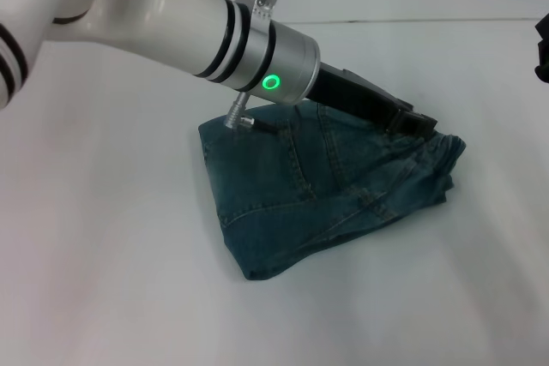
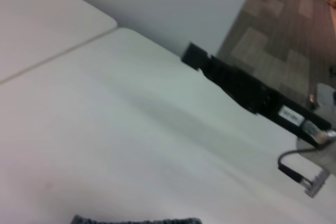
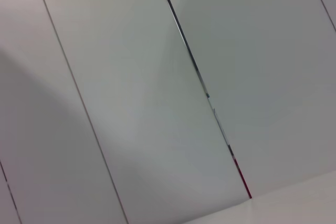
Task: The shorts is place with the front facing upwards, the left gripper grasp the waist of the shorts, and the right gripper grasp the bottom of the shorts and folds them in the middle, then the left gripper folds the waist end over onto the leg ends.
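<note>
The shorts [image 1: 330, 195] lie folded in a compact blue bundle near the middle of the white bench [image 1: 103, 280], the gathered waist of the shorts [image 1: 442, 156] bunched at the robot's right side of the pile and a flat denim edge facing the camera. The left gripper [image 1: 420, 123] reaches in from the upper left of the head view, its black body well above the waistband; whether its fingers are together or apart cannot be told. The right gripper [image 1: 543, 49] shows only as a dark sliver at the bench's right edge, well apart from the garment, its fingers unseen.

The risk now appears to lie at the waistband. If the left gripper is opening, a finger snagged in the gathers could drag the whole bundle askew as the arm leaves. The cable [image 1: 257, 123] hanging from the wrist is well above the denim and should not catch a seam. The left wrist view shows mostly bare bench, with just a strip of denim at its edge.
</note>
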You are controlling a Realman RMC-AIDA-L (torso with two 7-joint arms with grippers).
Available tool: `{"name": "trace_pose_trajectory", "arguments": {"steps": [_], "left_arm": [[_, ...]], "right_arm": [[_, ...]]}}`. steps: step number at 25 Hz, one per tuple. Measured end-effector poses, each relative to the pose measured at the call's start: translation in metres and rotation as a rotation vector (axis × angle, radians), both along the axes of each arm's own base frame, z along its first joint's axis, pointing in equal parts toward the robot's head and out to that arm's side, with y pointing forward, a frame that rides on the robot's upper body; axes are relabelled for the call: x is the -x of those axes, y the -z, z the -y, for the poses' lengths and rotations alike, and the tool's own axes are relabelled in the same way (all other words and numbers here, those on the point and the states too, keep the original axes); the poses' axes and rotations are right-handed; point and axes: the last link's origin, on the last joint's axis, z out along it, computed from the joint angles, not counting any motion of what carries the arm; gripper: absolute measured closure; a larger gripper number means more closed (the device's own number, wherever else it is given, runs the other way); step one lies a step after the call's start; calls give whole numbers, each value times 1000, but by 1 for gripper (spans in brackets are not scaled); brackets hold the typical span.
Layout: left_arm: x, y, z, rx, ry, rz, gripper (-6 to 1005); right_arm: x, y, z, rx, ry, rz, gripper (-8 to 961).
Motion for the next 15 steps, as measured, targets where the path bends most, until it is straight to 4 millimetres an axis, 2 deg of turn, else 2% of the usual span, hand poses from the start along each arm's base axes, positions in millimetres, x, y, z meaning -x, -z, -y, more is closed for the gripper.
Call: {"name": "trace_pose_trajectory", "arguments": {"steps": [4, 8, 10, 15], "left_arm": [[9, -6, -2, -30, -21, 20, 652], [26, -24, 2, -84, -35, 101, 456], [39, -36, 4, -121, -47, 159, 386], [88, -72, 17, -205, -99, 324, 283]], "right_arm": [[0, 3, 3, 15, -4, 3, 827], [-3, 4, 6, 56, -17, 5, 820], [-3, 3, 6, 97, -36, 9, 817], [2, -7, 7, 249, -160, 74, 808]]}}
